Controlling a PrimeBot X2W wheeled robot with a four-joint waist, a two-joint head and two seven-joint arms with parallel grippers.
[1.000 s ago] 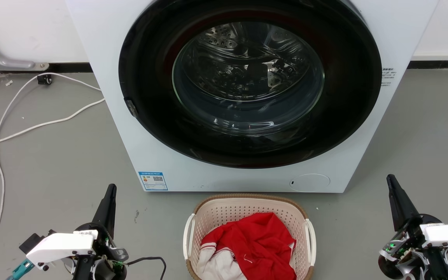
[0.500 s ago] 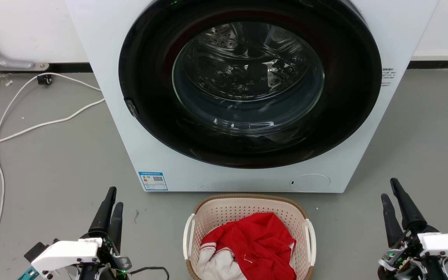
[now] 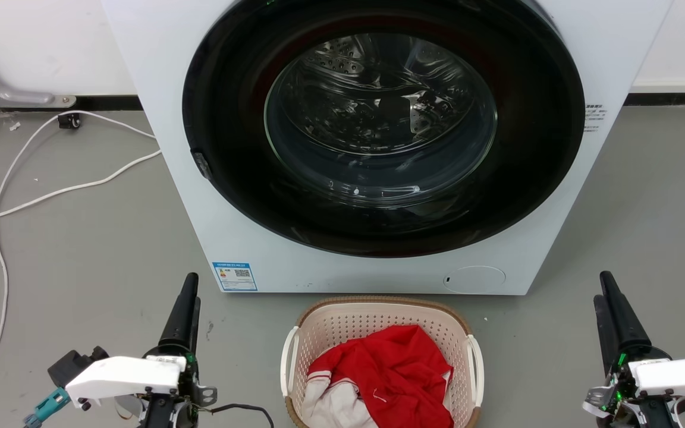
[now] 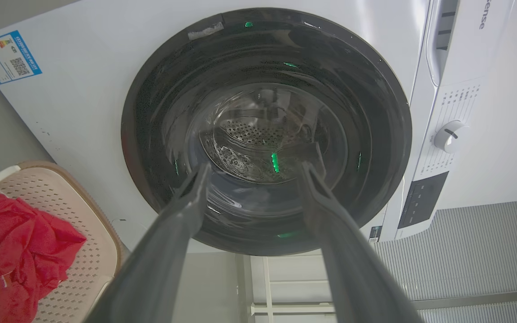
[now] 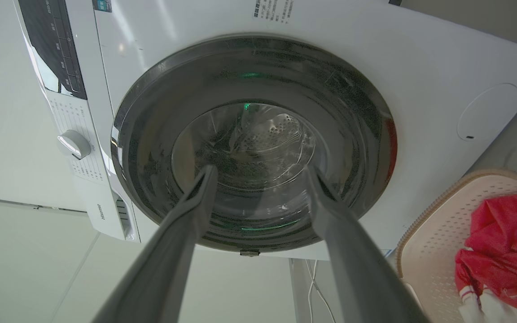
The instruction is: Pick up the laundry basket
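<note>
Bare floor (image 3: 99,261) on both sides of the laundry basket (image 3: 342,321): open lane from the left gripper (image 3: 191,286) and the right gripper (image 3: 602,288) to the white side handles (image 3: 286,362). Washing machine (image 3: 152,89) front just behind the far rim, tight there. Red cloth (image 3: 390,368) heaped inside. White cable (image 3: 69,190) far left, well apart.

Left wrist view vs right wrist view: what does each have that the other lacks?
Left wrist view: a blue label on the washing machine front, and a grey ribbed panel beside it.
Right wrist view: a round flap on the machine's front, and white cables.
Shared: the shut glass door, the dial, the laundry basket holding a red cloth. Each view looks along its own gripper, the left gripper or the right gripper, fingers apart.
</note>
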